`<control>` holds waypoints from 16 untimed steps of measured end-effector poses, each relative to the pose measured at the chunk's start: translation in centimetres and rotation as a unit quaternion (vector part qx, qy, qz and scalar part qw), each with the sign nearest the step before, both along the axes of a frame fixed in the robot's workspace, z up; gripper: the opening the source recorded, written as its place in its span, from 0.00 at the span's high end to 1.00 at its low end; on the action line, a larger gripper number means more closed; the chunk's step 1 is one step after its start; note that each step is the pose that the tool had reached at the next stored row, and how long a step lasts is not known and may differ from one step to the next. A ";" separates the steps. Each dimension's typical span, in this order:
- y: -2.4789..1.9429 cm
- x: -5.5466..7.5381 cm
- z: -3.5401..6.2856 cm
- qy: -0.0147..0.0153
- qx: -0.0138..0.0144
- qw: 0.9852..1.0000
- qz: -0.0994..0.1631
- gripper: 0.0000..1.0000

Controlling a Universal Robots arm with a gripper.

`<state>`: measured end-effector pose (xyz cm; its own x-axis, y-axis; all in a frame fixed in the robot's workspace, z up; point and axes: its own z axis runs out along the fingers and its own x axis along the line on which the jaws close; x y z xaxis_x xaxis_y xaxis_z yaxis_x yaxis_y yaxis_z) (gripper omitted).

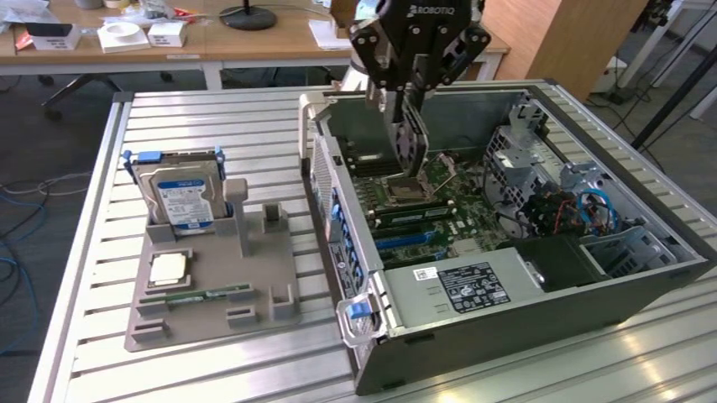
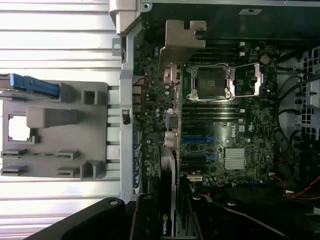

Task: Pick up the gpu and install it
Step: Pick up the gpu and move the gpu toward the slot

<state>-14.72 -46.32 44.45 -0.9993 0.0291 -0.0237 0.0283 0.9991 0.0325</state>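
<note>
My gripper (image 1: 405,94) hangs over the open computer case (image 1: 627,294) and is shut on the gpu (image 1: 407,143). The gpu is a thin dark card held on edge, hanging down from the fingers above the motherboard (image 1: 437,210) near the CPU socket (image 1: 401,191). It does not appear seated in a slot. In the wrist view the gpu (image 2: 168,170) is seen edge-on with an NVIDIA mark near the gripper (image 2: 168,220). Its greyish metal bracket (image 2: 181,42) lies by the case's rear wall. The blue expansion slots (image 2: 196,142) sit just beside the card's edge.
On the exterior view's left, a grey holder (image 1: 201,311) carries a silver hard drive (image 1: 183,193), a CPU chip (image 1: 168,269) and a green memory stick (image 1: 207,295). The case holds a power supply (image 1: 471,285), a drive cage (image 1: 526,159) and cables (image 1: 577,210). Desks stand behind.
</note>
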 end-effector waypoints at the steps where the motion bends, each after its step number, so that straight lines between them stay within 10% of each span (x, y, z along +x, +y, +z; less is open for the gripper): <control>1: 0.00 0.5 0.00 0.000 0.000 1.000 0.000 0.74; 16: 0.00 6.2 0.00 0.000 0.001 1.000 0.002 0.74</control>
<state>-8.53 -46.32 44.46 -0.9994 0.0255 -0.0237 0.0246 0.9991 0.0343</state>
